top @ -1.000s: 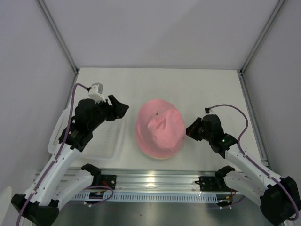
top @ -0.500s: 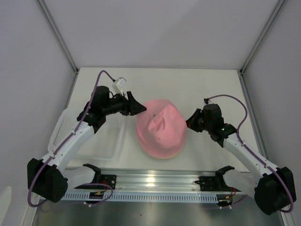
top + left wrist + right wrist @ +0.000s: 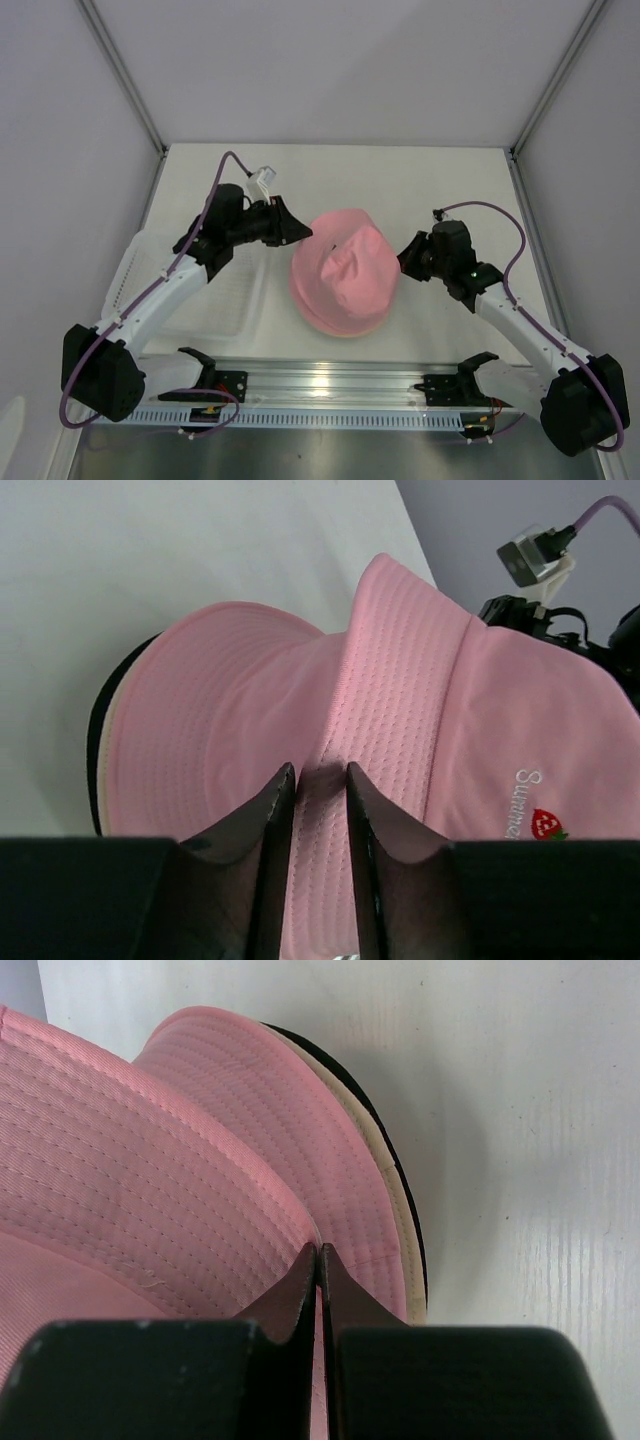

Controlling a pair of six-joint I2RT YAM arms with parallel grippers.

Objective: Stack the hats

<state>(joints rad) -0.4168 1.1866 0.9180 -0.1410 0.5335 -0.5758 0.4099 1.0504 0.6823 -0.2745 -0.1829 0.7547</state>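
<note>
Just right of the white basket [image 3: 235, 305], on the pale bench [image 3: 400, 190], sits the pile of hats, with a pink hat [image 3: 345, 285] on top hiding nearly everything under it. Thin edges of a beige hat [image 3: 398, 1205] and a black hat [image 3: 92, 735] peep out beneath its brim in the wrist views. Whether a second pink one lies in between I cannot tell. The pink hat is not flat: its crown is creased and pushed up into a ridge.

The left claw [image 3: 300, 232] is at the pile's far corner on the side toward the basket, narrowed on a fold of pink fabric that runs up between its fingers [image 3: 270, 810]. The right claw [image 3: 403, 262] is at the side of the pile away from the basket, its fingers all but closed, pinching the edge of the pink brim.

By my reading the stacking is nearly done and this is the settling step, with both arms squaring the top hat over the others. The next move calls for a gentle, even pull from both sides so the soft brim spreads flat, then a release that neither drags the floppy cloth nor shifts the hats underneath
</note>
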